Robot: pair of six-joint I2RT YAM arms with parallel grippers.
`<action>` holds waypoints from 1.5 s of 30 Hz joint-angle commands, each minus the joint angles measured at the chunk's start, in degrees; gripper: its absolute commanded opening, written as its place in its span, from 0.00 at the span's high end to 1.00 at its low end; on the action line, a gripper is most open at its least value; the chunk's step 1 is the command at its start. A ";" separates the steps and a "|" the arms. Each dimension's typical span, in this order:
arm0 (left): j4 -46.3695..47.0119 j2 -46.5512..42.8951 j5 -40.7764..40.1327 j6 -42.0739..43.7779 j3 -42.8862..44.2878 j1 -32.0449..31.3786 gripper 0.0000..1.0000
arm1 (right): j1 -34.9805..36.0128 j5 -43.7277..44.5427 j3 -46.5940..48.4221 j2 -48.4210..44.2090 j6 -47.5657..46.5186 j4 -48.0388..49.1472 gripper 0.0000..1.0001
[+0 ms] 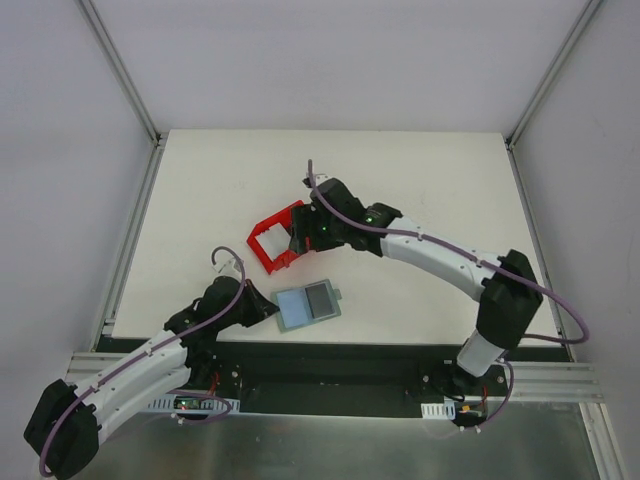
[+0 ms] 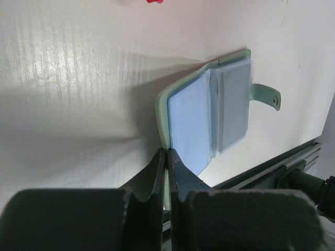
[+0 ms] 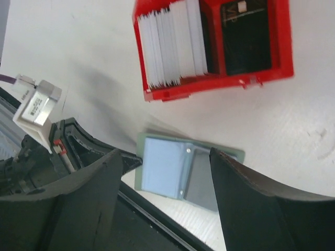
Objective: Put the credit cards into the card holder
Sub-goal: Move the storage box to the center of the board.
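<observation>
The card holder (image 1: 308,303) lies open near the table's front edge, green rim around blue-grey pockets (image 2: 191,125). Its right-hand pocket shows a dark grey rectangle (image 3: 201,183); whether that is a card I cannot tell. My left gripper (image 1: 262,305) is shut on the card holder's left edge, the green cover pinched between its fingertips (image 2: 167,154). Upright white credit cards (image 3: 172,42) fill one compartment of a red bin (image 1: 270,245). My right gripper (image 1: 298,238) hangs open over the bin's near side, nothing between its fingers (image 3: 166,152).
The red bin's other compartment (image 3: 246,36) is dark with a small pale item at its top. The card holder's snap tab (image 2: 267,97) sticks out to the right. A black rail (image 1: 330,352) runs along the table's near edge, just below the card holder.
</observation>
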 commanded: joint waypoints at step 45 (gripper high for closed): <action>0.31 4.81 -0.25 2.37 3.30 2.48 1.00 | -11.33 -12.83 24.74 28.86 -11.17 -5.03 0.26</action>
